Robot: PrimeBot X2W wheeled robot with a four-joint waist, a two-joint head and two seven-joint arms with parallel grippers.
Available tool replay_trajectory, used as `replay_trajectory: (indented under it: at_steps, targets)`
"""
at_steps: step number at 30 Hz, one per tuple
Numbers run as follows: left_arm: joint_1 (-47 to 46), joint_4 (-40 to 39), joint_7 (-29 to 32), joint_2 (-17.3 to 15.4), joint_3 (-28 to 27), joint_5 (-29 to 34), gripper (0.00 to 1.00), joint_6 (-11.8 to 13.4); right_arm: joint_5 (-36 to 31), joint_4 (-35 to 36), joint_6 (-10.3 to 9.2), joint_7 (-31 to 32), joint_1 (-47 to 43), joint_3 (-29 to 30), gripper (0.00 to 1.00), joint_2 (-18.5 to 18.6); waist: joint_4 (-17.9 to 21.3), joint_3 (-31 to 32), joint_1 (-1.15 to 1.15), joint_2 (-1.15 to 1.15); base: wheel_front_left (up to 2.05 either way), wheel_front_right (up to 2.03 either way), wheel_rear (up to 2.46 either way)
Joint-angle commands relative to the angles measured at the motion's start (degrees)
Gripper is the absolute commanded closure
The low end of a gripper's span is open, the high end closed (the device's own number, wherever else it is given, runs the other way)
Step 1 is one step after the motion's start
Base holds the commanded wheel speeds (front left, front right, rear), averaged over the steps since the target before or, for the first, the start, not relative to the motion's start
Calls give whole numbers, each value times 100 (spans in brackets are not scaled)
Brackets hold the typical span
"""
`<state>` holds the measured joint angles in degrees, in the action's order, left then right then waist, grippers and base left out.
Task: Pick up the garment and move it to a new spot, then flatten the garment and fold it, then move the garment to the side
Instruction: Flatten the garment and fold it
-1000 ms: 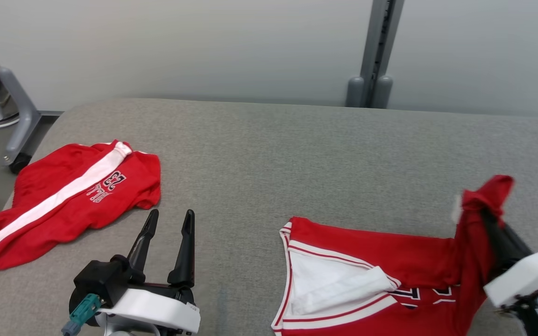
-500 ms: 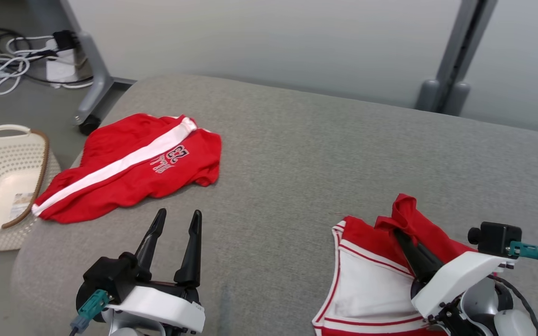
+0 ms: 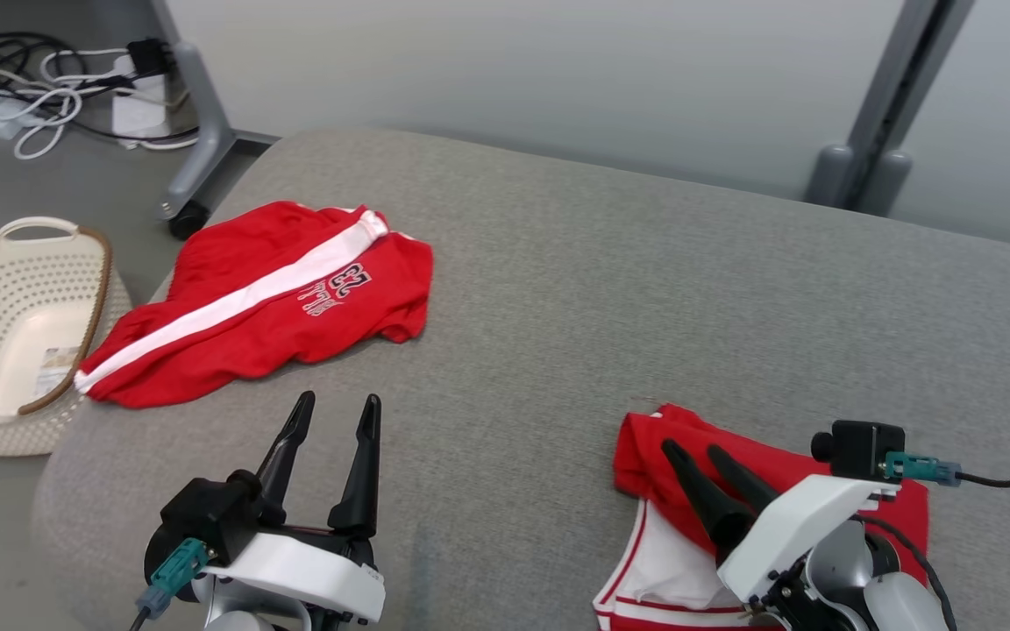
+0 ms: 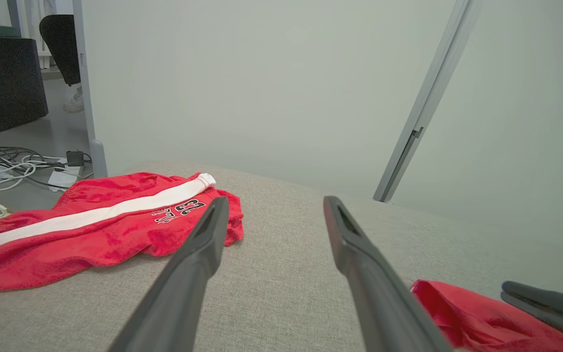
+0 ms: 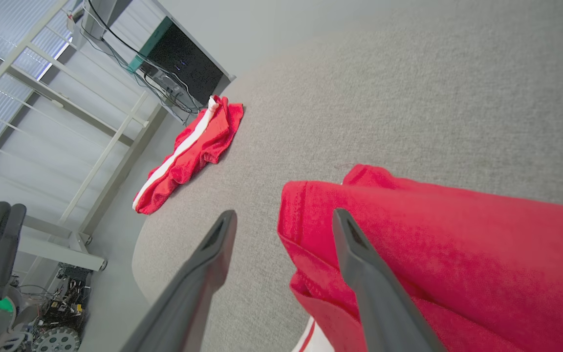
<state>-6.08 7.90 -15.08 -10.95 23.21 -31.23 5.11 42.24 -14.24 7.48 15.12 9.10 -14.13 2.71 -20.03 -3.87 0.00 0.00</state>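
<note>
the red sleeveless jersey with white-and-red trim (image 3: 641, 460) lies at the near right of the grey woven tabletop (image 3: 601, 280), just in front of the robot. one red panel is doubled over the white inside, so it reads to me as part-way folded rather than spread out. the right gripper (image 3: 691, 449) hangs low over that folded edge with its two dark fingers parted. in the right wrist view one finger sits above the red cloth and the other above bare grey surface, with the hem running between them and nothing pinched. my guess is it's there because the fold has been laid and the cloth is free to settle. the edge looks a bit rumpled, so it may want smoothing before the next fold.

the left gripper (image 3: 338, 400) waits at the near left, fingers spread wide and empty, hovering over open tabletop and well apart from the jersey. it looks parked out of the way, ready to help with the other side.

the red shorts with a white side stripe and a printed number (image 3: 277, 298) lie in a loose heap by the table's far left corner, well clear of the work. a cream perforated plastic basket (image 3: 14, 324) stands on the floor beside that corner.
</note>
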Motion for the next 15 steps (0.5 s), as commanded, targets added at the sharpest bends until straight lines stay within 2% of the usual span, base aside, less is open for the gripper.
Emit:
replay_trajectory:
  at_steps: [1, 5, 8, 15]
  targets:
    - [-22, 5, 0, -32, -16, 14, 0, 0, 11, 115, 4, -78, 78, -58, 0, 36, 163, 42, 0, 0, 0, 0, 0]
    - [16, 1, 0, -33, -22, -3, 0, 10, 64, 619, 4, -149, 37, -80, 0, 58, 481, 106, 0, 0, 0, 0, 0]
    - [53, -5, -1, -19, -16, -8, 0, 20, 6, 1078, 4, -228, -78, 116, 0, 175, 715, 152, 0, 0, 0, 0, 0]
    - [84, -45, -5, 4, -80, 10, 0, 43, -463, 1875, 4, -423, -418, 1187, 0, 481, 1115, 209, 0, 0, 0, 0, 0]
